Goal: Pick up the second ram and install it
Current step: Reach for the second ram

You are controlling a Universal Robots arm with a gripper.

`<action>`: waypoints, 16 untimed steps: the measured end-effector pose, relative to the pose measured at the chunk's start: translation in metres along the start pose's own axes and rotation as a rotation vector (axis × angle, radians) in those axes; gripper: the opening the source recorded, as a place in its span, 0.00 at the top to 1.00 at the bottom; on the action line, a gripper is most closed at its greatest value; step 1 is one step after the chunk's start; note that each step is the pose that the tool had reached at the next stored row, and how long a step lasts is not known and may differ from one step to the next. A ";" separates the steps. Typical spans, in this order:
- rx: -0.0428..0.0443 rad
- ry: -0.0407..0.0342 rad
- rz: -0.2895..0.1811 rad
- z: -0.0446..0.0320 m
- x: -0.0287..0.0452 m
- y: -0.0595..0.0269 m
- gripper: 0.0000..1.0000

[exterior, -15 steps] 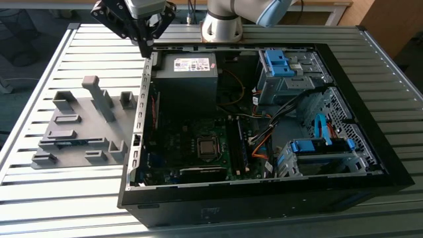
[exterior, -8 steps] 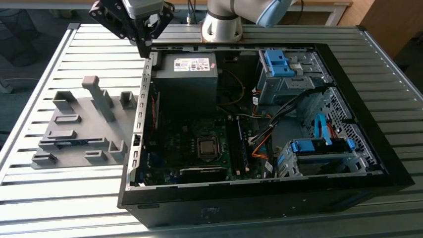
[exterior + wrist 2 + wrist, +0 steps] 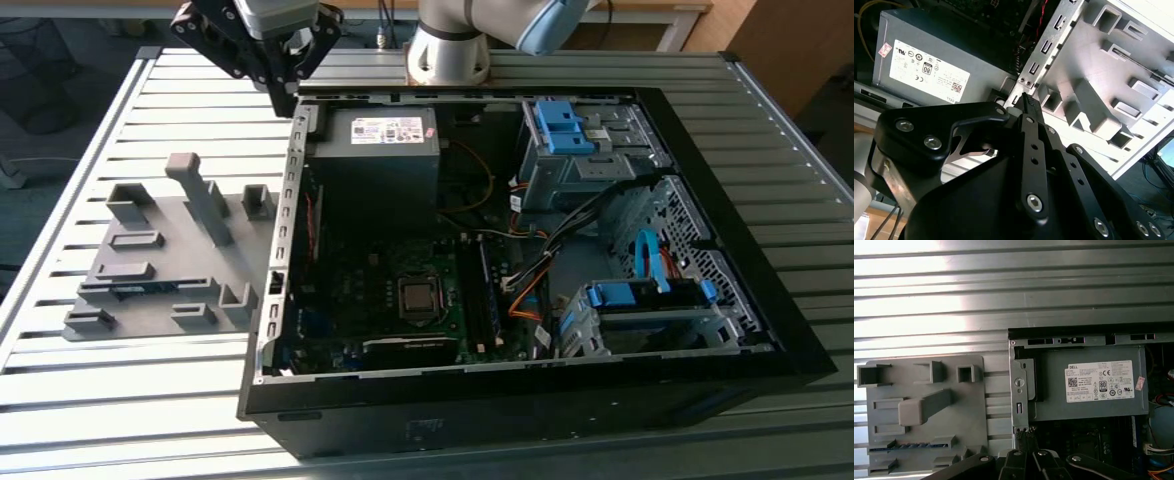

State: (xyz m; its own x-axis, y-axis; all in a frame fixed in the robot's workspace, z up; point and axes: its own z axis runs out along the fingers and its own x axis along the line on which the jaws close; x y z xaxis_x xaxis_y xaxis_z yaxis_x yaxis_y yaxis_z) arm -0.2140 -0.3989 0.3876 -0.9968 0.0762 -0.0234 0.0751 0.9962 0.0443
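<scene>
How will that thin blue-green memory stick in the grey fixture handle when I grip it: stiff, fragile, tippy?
The thin blue-green memory stick is a flat board, so probably stiff and light, but likely fragile if bent or squeezed hard. It seems seated in a slot of the grey moulded fixture, so it should lift out rather than tip.

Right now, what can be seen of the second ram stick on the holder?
The second ram is a thin blue-green stick with a row of dark chips, seated lengthwise in a long slot of the grey holder tray, outside the open computer case. Only the tray touches it; the gripper is apart from it.
</scene>
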 end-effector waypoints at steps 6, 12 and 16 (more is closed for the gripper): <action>0.0000 0.0001 0.000 0.0003 0.0044 -0.0004 0.89; 0.0000 0.0003 0.000 0.0006 0.0086 -0.0007 0.89; 0.0001 0.0005 0.000 0.0008 0.0112 -0.0009 0.89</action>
State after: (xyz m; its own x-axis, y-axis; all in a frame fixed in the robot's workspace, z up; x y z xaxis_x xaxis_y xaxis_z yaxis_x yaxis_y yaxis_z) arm -0.2252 -0.3989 0.3866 -0.9968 0.0762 -0.0230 0.0752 0.9962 0.0442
